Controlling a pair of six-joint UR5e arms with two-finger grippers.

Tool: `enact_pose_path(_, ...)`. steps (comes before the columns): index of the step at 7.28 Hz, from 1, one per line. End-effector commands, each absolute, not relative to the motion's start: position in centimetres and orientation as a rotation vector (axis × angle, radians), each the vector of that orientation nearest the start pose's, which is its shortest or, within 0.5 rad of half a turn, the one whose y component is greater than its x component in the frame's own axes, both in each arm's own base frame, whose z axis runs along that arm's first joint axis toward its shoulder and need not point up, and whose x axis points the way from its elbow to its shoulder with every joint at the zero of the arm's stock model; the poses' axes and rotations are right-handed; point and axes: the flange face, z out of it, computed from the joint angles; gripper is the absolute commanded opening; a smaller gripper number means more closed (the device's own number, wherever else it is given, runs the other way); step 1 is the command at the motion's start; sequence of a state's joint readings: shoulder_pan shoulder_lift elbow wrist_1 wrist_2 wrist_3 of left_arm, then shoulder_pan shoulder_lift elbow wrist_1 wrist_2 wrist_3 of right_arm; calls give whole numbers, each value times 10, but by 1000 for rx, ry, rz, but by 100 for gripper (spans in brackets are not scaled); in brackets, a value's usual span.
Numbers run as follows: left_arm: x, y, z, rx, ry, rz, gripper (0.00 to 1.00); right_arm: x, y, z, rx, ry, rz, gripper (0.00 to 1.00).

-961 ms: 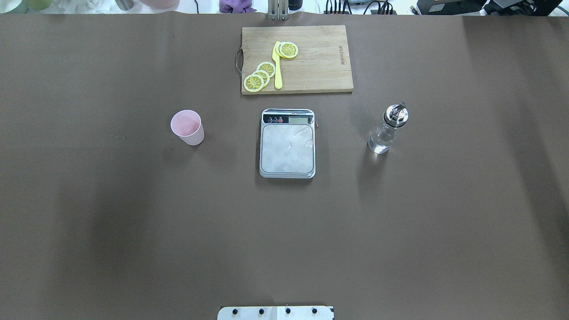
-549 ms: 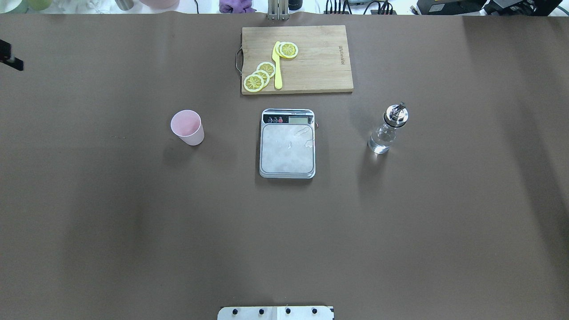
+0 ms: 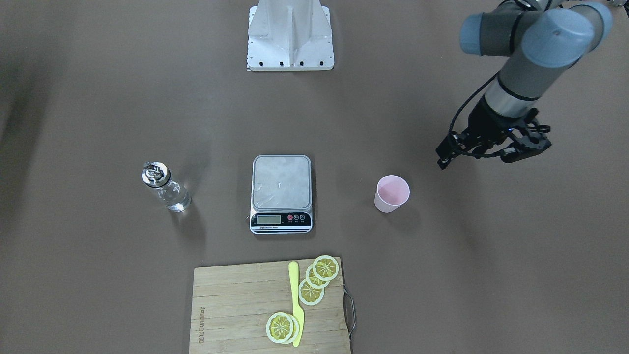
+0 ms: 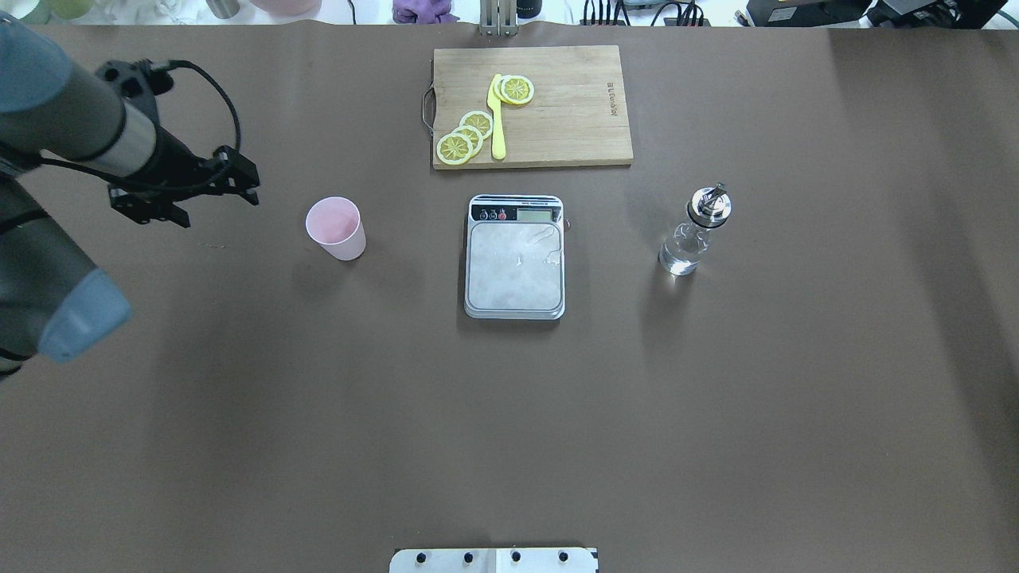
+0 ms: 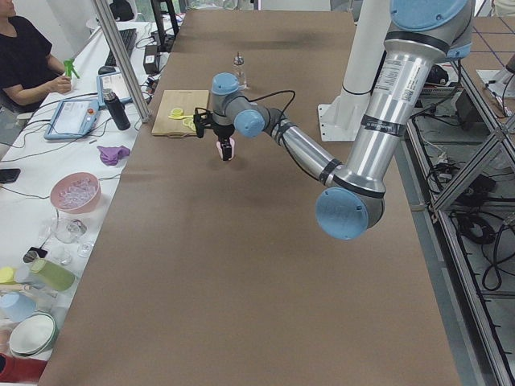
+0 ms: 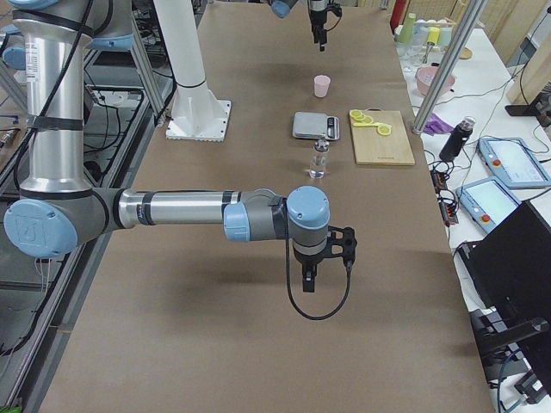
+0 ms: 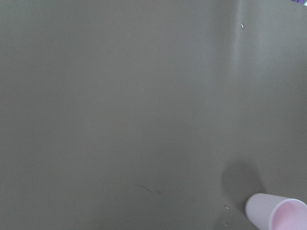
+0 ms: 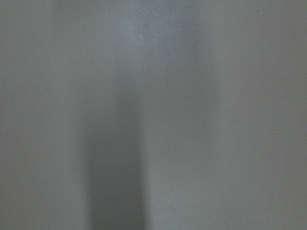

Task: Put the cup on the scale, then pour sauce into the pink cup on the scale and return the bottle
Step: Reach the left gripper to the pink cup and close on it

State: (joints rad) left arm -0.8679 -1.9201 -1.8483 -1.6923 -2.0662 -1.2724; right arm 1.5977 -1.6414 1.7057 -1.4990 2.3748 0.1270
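Matt brown table cover (image 4: 509, 414), wooden cutting board (image 4: 569, 119), scale (image 4: 515, 267) has a dull silver metal plate, matt pink plastic cup (image 4: 336, 228), clear glass bottle (image 4: 686, 243), shiny metal cap.

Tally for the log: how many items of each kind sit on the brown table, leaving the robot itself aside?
pink cup: 1
kitchen scale: 1
glass bottle: 1
wooden cutting board: 1
yellow knife: 1
lemon slices: 5, partly overlapping, all on the board
Total: 10

The cup (image 4: 337, 227) is pale pink, the scale (image 4: 515, 267) silver and black, the table (image 4: 509, 438) brown.
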Motion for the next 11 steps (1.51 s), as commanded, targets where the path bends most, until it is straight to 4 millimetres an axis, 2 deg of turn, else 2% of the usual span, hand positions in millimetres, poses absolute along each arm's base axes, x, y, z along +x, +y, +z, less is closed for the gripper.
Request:
enact_pose_path(1, 376, -507, 320, 3, 864, -356, 97, 71, -470, 616, 85, -809, 87, 100)
enact_pose_path(2, 389, -515, 317, 13, 880, -343, 97, 70, -472, 614, 86, -809, 83, 100)
enact_pose_path(3, 402, -528, 324, 15, 880, -339, 95, 70, -473, 613, 88, -810, 85, 100)
enact_pose_path(6, 414, -534, 341, 26, 899, -324, 84, 70, -474, 613, 88, -812, 84, 100)
enact_pose_path(8, 415, -535, 340, 27, 900, -320, 57, 70, -474, 614, 87, -812, 84, 100)
enact_pose_path(9, 416, -535, 340, 25, 899, -320, 37, 70, -474, 614, 87, -812, 84, 100)
enact_pose_path(10, 424, -530, 342, 16, 895, -309, 26, 70, -474, 614, 84, -812, 85, 100)
enact_pose_path(11, 426, -531, 344, 12, 892, -309, 10, 70, -474, 614, 84, -813, 85, 100)
